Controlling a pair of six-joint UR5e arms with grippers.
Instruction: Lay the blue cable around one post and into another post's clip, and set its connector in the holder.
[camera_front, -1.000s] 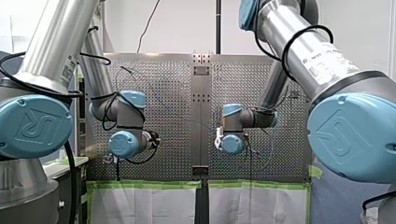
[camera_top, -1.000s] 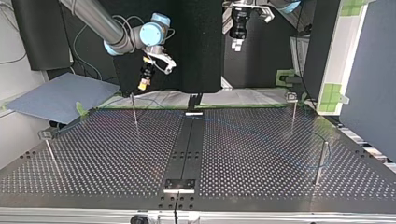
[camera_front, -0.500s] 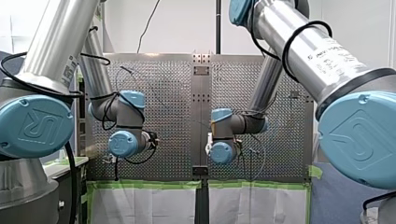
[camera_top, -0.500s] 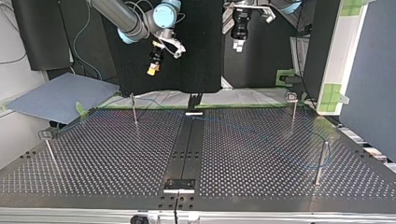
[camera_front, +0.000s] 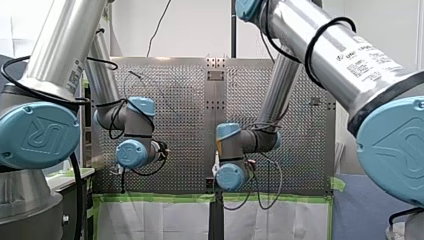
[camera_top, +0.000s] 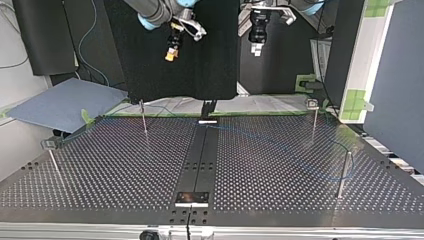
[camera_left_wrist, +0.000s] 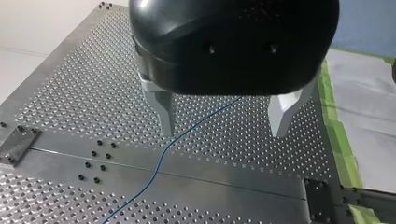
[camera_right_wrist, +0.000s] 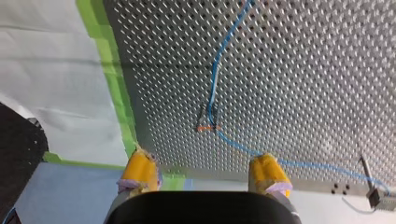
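Top view: my right gripper (camera_top: 170, 55) and my left gripper (camera_top: 256, 48) hang high over the perforated metal worktop (camera_top: 115, 165). Left wrist view: metal fingers (camera_left_wrist: 164, 112) apart, thin blue cable (camera_left_wrist: 159, 161) lying on the worktop beneath them. Right wrist view: yellow-padded fingers (camera_right_wrist: 140, 170) apart, cable bending at a thin metal post (camera_right_wrist: 208, 122) ahead.

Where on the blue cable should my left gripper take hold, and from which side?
Probably the free straight stretch of the blue cable beneath my left gripper, taken from straight above. It lies flat on the perforated table, so only a top-down pinch, open fingers astride it, gets both sides.
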